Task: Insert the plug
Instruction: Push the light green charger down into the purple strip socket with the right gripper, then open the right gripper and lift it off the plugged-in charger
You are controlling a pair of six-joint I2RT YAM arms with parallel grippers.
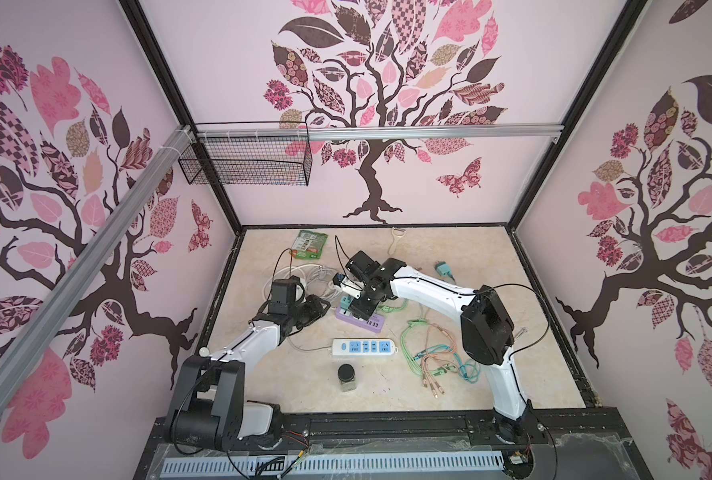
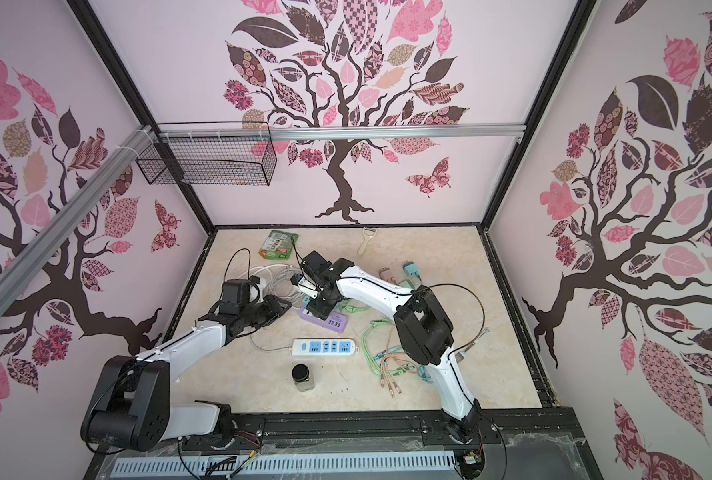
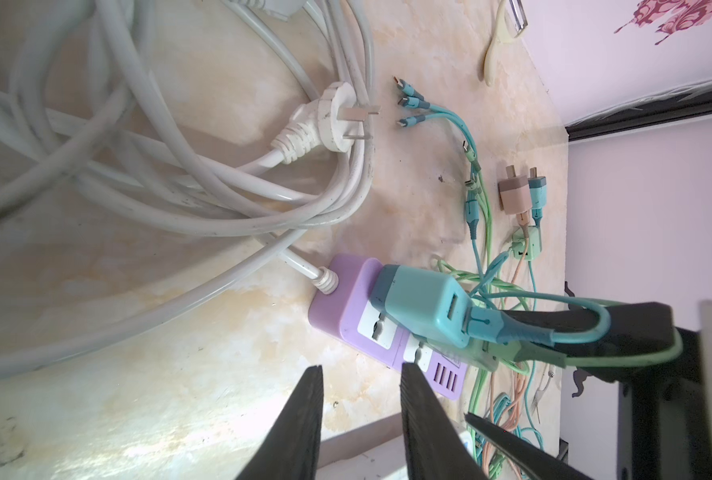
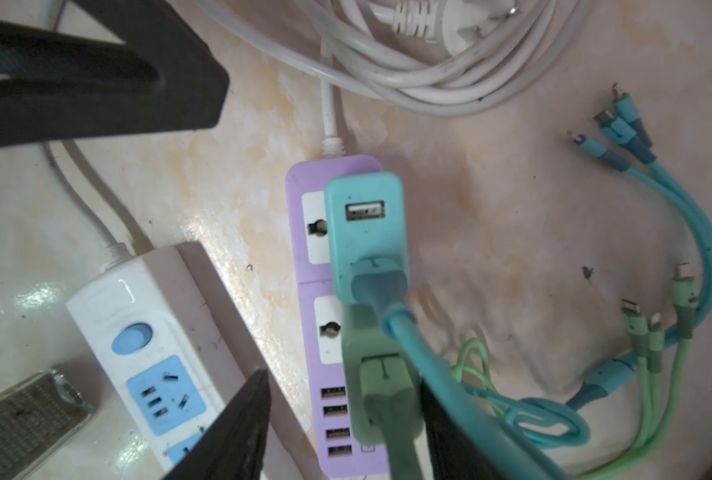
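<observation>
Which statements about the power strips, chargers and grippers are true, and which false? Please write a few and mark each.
1. The teal charger sits on the purple strip. True.
2. The white strip carries a charger. False: nothing is plugged into it.
3. The left gripper holds the white plug. False: it is open and empty; the plug lies on the table.
4. The green charger stands between the open jaws of the right gripper. True.

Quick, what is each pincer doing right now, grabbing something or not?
Left pincer: open, holding nothing.
Right pincer: open around the green charger, with a gap showing beside it.
</observation>
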